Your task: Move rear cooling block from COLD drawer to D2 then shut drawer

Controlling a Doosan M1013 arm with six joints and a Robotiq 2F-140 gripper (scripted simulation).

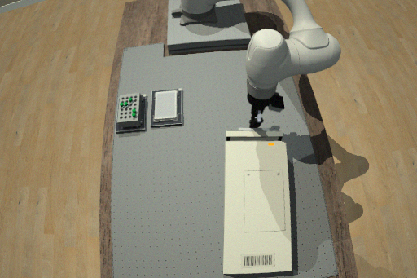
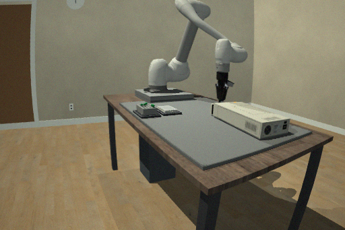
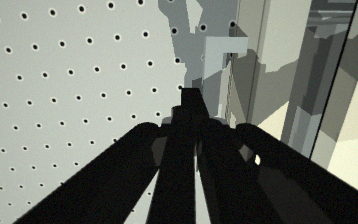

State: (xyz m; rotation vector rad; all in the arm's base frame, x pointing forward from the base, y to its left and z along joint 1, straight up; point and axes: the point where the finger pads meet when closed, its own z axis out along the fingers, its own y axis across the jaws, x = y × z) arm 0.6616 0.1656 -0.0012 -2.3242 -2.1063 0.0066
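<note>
The cream cooler COLD (image 1: 256,209) (image 2: 249,117) lies on the right of the deck. Its drawer front (image 1: 244,133) stands a narrow gap out from the body, and the orange lamp (image 1: 271,143) is lit. The grey cooling block (image 1: 129,108) (image 2: 146,108) with green tubes sits on the far left deck slot. My gripper (image 1: 256,123) (image 2: 221,98) (image 3: 189,102) is shut and empty. It points down just behind the drawer front, close to the pale handle (image 3: 222,47). The inside of the drawer is hidden.
The slot (image 1: 166,104) (image 2: 167,108) beside the block holds a flat white plate. The arm's base plate (image 1: 208,26) stands at the back of the table. The grey perforated deck mat (image 1: 171,189) covers most of the wooden table.
</note>
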